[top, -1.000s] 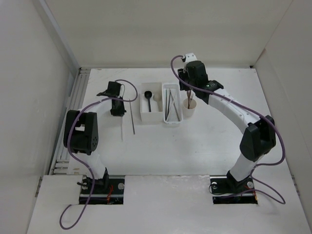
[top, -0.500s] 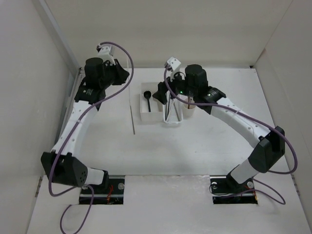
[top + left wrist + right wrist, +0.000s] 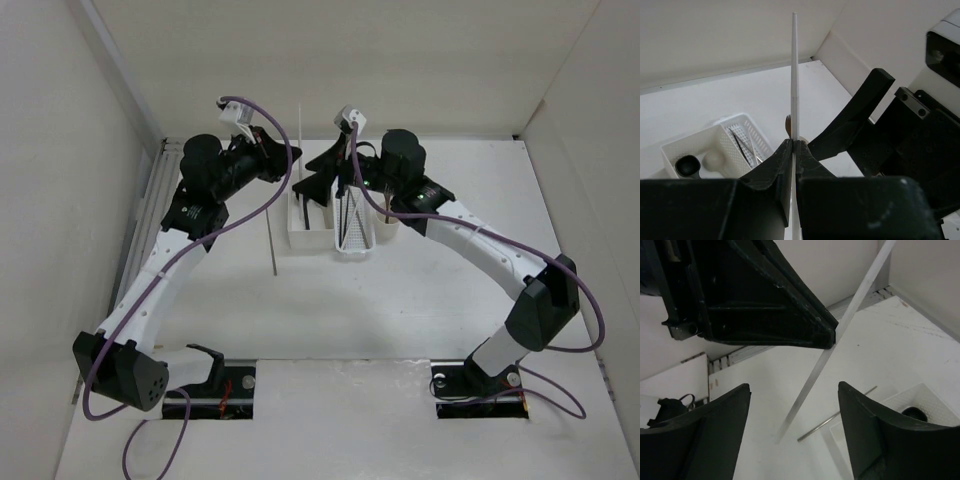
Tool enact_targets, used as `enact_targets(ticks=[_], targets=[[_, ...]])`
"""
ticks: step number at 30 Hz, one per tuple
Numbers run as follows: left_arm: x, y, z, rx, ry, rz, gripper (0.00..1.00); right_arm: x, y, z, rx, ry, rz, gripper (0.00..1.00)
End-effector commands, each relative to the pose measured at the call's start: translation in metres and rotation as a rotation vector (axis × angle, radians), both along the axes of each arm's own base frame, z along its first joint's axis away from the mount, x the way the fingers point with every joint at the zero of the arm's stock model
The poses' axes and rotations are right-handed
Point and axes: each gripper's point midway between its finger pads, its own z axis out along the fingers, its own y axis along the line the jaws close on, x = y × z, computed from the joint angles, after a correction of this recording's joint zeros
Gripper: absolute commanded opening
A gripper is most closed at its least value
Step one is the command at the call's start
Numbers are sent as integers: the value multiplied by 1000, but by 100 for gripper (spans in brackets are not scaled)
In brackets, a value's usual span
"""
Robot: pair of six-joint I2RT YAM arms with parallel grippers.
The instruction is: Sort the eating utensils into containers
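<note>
My left gripper (image 3: 291, 165) is raised above the white square box (image 3: 322, 238) and shut on a pale chopstick (image 3: 301, 125), which it holds upright; the left wrist view shows the chopstick (image 3: 794, 75) pinched between the jaws. My right gripper (image 3: 318, 177) is open and empty, and faces the chopstick (image 3: 840, 335) close by. A dark chopstick (image 3: 272, 245) lies on the table left of the box. The box holds a black spoon (image 3: 688, 165) and a beige spoon (image 3: 715, 159). The perforated tray (image 3: 353, 246) holds thin chopsticks (image 3: 742, 145). The cream cup (image 3: 388, 228) is partly hidden by the right arm.
White walls enclose the table on the left, back and right. A slotted rail (image 3: 150, 215) runs along the left edge. Both arms crowd together over the containers. Purple cables (image 3: 255, 205) loop from each arm.
My left gripper has swung right and now holds the pale chopstick upright over the box. My right gripper has shifted slightly left, towards the chopstick, and stays open.
</note>
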Motion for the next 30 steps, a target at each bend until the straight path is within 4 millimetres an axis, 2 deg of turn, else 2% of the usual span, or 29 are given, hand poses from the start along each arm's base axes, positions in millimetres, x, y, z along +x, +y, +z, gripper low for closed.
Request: enact_targets(ticks=[1, 3, 4, 6, 7, 8, 10, 11, 12, 14, 15, 16, 17, 18, 19, 20, 21, 23, 24, 25, 26, 27, 28, 29, 30], targets=[[-16, -6, 33, -69, -100, -40, 0, 2, 9, 10, 71, 0, 28, 74], [-21, -8, 37, -80, -104, -50, 0, 11, 12, -2, 66, 46, 1, 67], [-21, -8, 37, -80, -104, -50, 0, 13, 12, -2, 66, 47, -9, 55], [-25, -7, 41, -84, -115, -50, 0, 16, 14, -11, 60, 74, -10, 43], [-24, -7, 37, -81, -105, -50, 0, 16, 14, -11, 60, 74, -10, 39], [-24, -7, 36, -81, -105, -50, 0, 16, 15, -5, 74, 68, -9, 31], [-27, -6, 40, -84, -114, -50, 0, 16, 15, -5, 74, 68, -9, 19], [-27, -6, 40, -84, -114, -50, 0, 16, 15, -5, 74, 68, -9, 5], [-26, -6, 33, -78, -97, -50, 0, 16, 15, -5, 74, 68, -9, 0], [-26, -6, 33, -77, -96, -50, 0, 17, 14, -5, 75, 68, -18, 0], [-26, -6, 31, -67, -93, -49, 6, 20, 14, -5, 76, 68, -32, 0], [-26, -6, 31, -67, -93, -49, 21, 19, 12, -5, 76, 69, -41, 0], [-24, -7, 25, -61, -74, -49, 43, 19, 10, 0, 82, 62, -50, 0], [-21, -4, 23, -52, -70, -28, 61, 24, 8, -6, 77, 71, -82, 0], [-21, -4, 18, -48, -61, -28, 97, 25, 5, -9, 79, 89, -107, 0], [-18, -2, 16, -33, -65, -9, 100, 30, -2, -9, 89, 108, -142, 0], [-13, 3, 13, -17, -62, 28, 100, 47, -15, -20, 78, 143, -229, 0], [-3, 13, -1, 38, -63, 97, 100, 58, -37, -34, 60, 200, -344, 0], [8, 28, -7, 62, -51, 195, 100, 65, -48, -49, 24, 254, -408, 0], [13, 35, -14, 83, -45, 243, 100, 80, -69, -58, 3, 270, -527, 0], [16, 44, -26, 111, -28, 291, 100, 84, -78, -69, -28, 292, -587, 0], [22, 57, -36, 133, -15, 357, 100, 84, -90, -82, -93, 319, -644, 0], [29, 77, -41, 146, -3, 475, 100, 96, -107, -94, -131, 335, -744, 0], [32, 89, -60, 187, 21, 526, 100, 105, -115, -105, -176, 346, -781, 0], [33, 93, -67, 198, 34, 551, 100, 109, -122, -114, -219, 361, -805, 0]])
